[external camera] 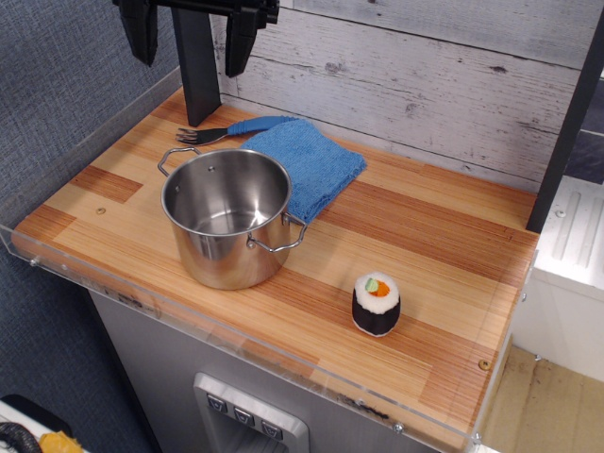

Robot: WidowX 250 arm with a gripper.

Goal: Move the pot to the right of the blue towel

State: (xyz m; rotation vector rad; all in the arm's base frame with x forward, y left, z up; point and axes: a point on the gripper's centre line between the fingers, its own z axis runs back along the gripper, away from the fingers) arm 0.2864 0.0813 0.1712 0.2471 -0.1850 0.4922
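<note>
The pot stood upright on the wooden tabletop, toward the near left part of the surface, its open mouth showing a bare, shiny interior. One thin wire loop handle stuck out at its far left side and another at its near right side. Its far right rim overlapped the near left edge of the blue towel, which lay folded flat just behind and to the right of it, so the pot sat at the towel's left front rather than to its right. A fork with a blue handle lay at the towel's far left edge, its metal tines pointing left; whether the handle rested on the cloth or only beside it could not be told. A toy sushi roll, dark on the outside with a white top and an orange and green centre, stood well apart from the pot near the front right of the tabletop. The gripper hung high above the far left corner of the table, above the fork and clear of everything, its two dark fingers spread wide apart with nothing between them. A black post stood behind it on the table. A whitewashed plank wall ran along the back, and a clear plastic lip edged the tabletop's front and right sides.
</note>
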